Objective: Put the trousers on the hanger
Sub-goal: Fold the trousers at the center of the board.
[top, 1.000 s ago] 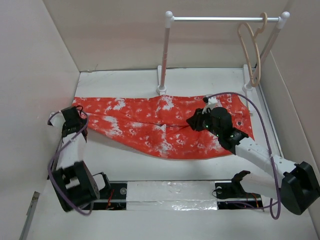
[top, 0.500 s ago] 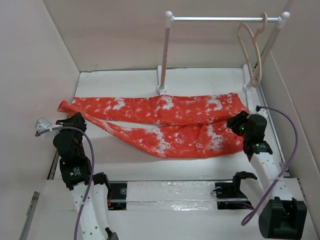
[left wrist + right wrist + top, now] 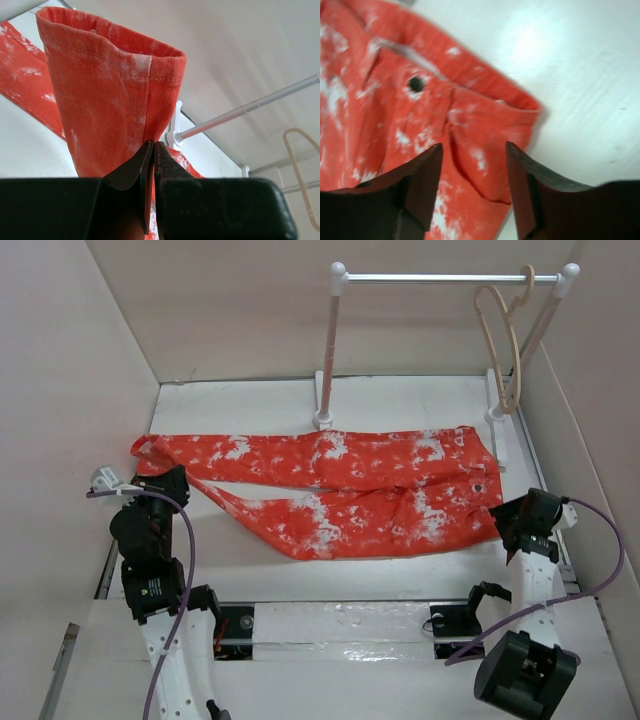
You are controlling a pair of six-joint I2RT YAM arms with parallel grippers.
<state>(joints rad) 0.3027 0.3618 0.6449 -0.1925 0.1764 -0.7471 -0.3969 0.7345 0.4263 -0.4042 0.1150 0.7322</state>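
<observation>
Gripping, left gripper [image 3: 151,146]: jaws pinched together on the cuff of one leg of the trousers [image 3: 340,490], at the left end of the table [image 3: 400,400].
Right gripper [image 3: 474,150]: jaws partly open, holding nothing, poised over the waistband corner near the button [image 3: 416,83].
Trousers: laid across the table with one leg's cuff end lifted off it, legs to the left, waistband to the right.
Hanger [image 3: 505,350]: hooked on the rack bar [image 3: 440,278] at far right, bare, well apart from the cloth.
Progress: early, by my judgement; one cuff secured. Remaining: grasping the waistband, lifting, draping over the hanger.
</observation>
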